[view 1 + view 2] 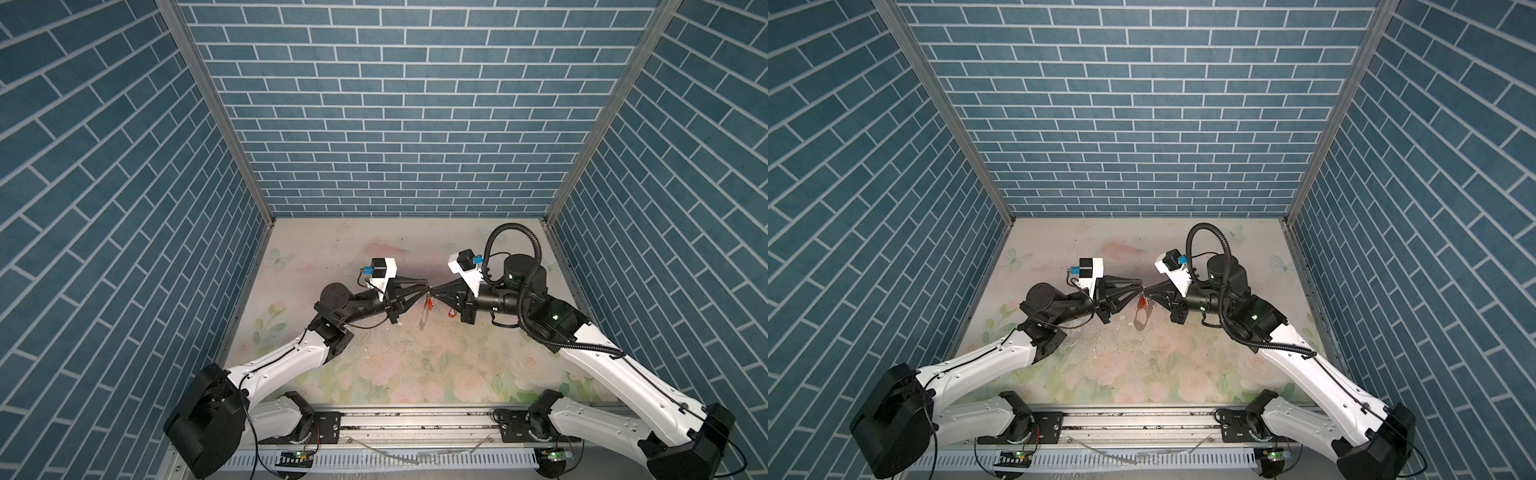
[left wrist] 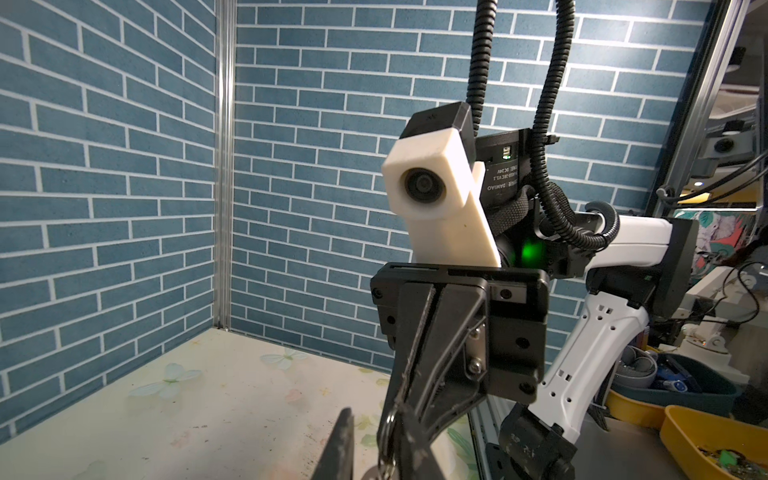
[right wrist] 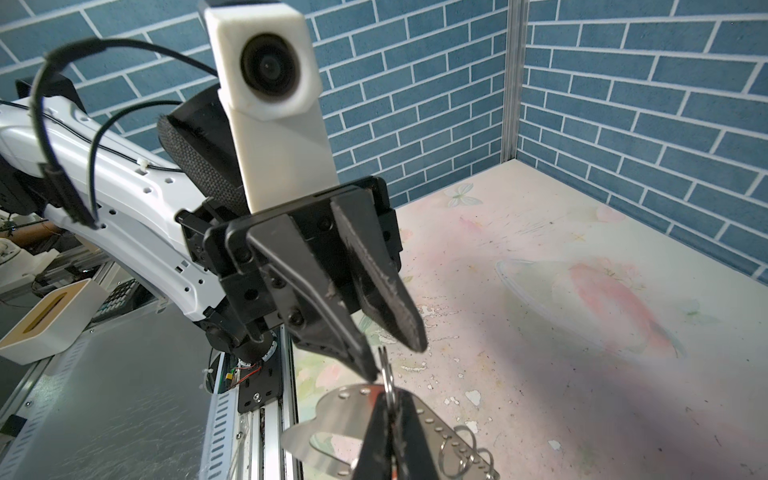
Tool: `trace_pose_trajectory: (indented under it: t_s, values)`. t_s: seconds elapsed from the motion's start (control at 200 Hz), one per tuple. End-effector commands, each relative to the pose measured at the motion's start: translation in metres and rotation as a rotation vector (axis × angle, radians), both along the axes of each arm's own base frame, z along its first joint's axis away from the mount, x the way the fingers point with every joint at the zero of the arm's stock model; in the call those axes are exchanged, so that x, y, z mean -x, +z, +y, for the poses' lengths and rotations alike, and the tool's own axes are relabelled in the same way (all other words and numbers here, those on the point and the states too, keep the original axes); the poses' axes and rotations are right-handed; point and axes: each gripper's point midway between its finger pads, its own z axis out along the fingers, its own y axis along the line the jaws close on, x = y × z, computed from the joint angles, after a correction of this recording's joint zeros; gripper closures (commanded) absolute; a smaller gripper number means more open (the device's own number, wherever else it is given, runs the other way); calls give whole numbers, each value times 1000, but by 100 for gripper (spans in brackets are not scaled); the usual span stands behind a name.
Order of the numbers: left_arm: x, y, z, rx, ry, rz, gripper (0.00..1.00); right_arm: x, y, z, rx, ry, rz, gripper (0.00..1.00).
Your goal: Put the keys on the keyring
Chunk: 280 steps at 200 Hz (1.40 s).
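Nearest the front, the keyring (image 3: 336, 415) hangs clear of the table w/ an orange-tagged key (image 1: 1143, 302) just above it, both seemingly dangling from one small ring (image 3: 388, 376). The right gripper (image 3: 390, 401) is clamped tight on that ring, prob. to keep it steady & edge-on for the left gripper (image 3: 394, 359), whose jaws stand narrowly apart either side of the ring's top w/o pinching it. Further back lies the floral table (image 1: 332, 249); 2nd key partly in sight below the right gripper, & can't tell if this key's threaded yet.

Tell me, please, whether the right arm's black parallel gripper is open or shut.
Shut: the black right gripper pinches a small silver ring, jaws showing no gap.
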Motion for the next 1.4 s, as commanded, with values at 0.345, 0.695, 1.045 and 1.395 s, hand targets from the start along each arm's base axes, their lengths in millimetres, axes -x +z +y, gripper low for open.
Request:
trace_pose_trajectory:
  t_s: [0.345, 0.695, 1.045, 1.395]
  values:
    - [-3, -2, 54, -409, 236, 78, 70, 2, 12, 2, 278, 168, -68, 100]
    - [7, -10, 43, -498, 144, 126, 70, -2, 8, 4, 468, 310, -39, 100]
    - [3, 3, 15, -456, 39, 69, 69, 2, 9, 11, 464, 387, -19, 100]
    - [8, 7, 5, -429, -27, 39, 68, 2, 12, 15, 436, 400, -27, 100]
